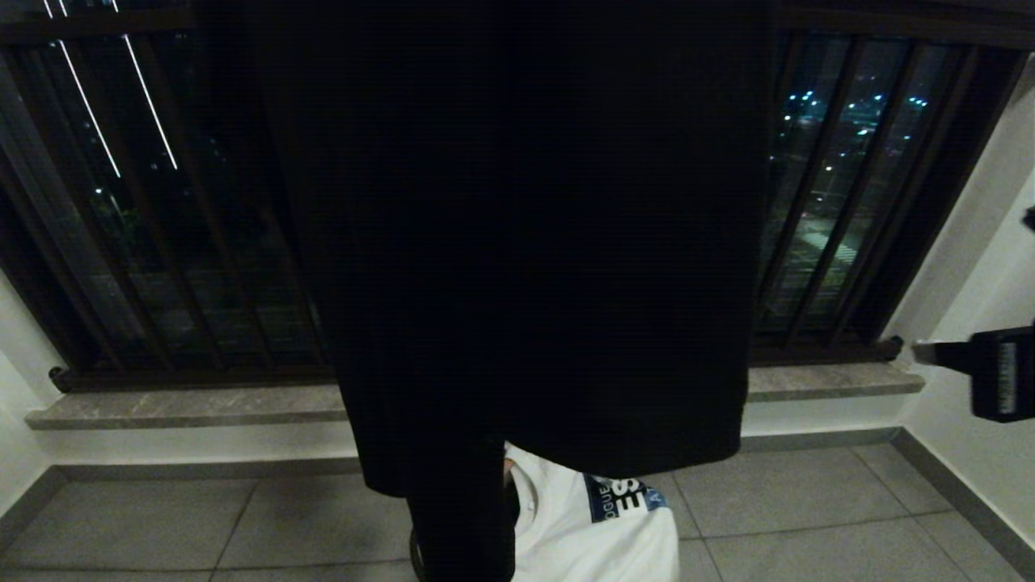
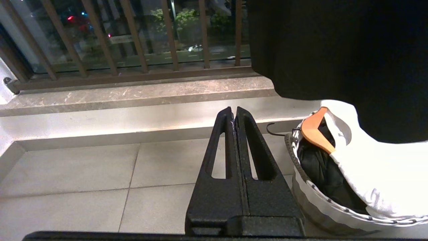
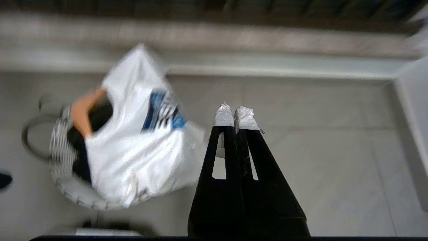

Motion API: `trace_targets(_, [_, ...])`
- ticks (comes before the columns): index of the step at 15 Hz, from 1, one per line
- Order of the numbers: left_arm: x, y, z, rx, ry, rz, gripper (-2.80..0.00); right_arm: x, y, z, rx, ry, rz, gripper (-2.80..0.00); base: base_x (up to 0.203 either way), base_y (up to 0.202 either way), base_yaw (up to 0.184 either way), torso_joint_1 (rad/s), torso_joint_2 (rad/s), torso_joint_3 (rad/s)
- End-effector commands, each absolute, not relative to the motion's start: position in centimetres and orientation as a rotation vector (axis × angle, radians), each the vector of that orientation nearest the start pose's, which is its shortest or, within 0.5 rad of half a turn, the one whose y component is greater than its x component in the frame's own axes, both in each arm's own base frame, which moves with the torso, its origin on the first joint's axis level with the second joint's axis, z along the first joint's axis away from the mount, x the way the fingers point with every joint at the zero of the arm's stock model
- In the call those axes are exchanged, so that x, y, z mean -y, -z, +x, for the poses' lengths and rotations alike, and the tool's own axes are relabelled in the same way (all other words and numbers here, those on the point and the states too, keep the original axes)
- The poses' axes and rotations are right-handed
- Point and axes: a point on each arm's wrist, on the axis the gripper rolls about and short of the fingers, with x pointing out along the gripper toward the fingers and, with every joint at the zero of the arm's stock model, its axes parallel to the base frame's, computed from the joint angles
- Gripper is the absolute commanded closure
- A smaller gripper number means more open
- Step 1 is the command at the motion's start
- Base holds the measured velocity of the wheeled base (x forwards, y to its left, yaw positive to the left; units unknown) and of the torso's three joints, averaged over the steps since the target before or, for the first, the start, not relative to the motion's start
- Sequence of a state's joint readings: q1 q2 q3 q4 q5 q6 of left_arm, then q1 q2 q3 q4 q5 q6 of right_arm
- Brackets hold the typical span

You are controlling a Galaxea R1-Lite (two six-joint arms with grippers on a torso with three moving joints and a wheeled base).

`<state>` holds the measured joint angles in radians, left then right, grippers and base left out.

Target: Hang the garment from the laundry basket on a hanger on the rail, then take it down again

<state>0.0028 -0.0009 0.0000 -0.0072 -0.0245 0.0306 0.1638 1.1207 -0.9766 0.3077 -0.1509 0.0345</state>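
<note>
The left gripper (image 2: 234, 112) hangs low over the grey tiled floor (image 2: 83, 174), fingers pressed together on nothing. Just beside it sits the small round laundry basket with a pale ribbed rim (image 2: 321, 204) — a white printed T-shirt (image 2: 378, 174) on an orange hanger (image 2: 314, 132) drapes over it. The right gripper (image 3: 235, 115), tape-tipped, is closed and empty above the floor.

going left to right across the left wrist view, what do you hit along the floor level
Bare grey floor tiles → the shut left claw → the black hanger hook → the laundry basket rim → the orange wooden hanger → the white t-shirt draped over the basket.
</note>
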Motion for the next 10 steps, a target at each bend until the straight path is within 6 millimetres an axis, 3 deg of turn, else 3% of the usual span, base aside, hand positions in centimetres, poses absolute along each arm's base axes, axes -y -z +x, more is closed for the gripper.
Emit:
trace_targets(1, [0.1, -7.5, -2.3, 0.006, 0.021, 0.031, 0.0, -0.5, -28.9, 7.2, -0.257, 0.033, -0.004, 0.0, 0.0, 0.0, 0.0, 0.0, 0.0, 0.0])
trace_targets(7, [0.1, -7.5, -2.3, 0.006, 0.021, 0.031, 0.0, 0.9, -24.0, -3.5, -0.085, 0.155, 0.012, 0.0, 0.0, 0.0, 0.0, 0.0, 0.0, 0.0])
trace_targets(10, [0.1, -7.5, -2.3, 0.006, 0.021, 0.031, 0.0, 1.1, -21.9, -6.6, -0.02, 0.323, 0.019, 0.0, 0.0, 0.0, 0.0, 0.0, 0.0, 0.0])
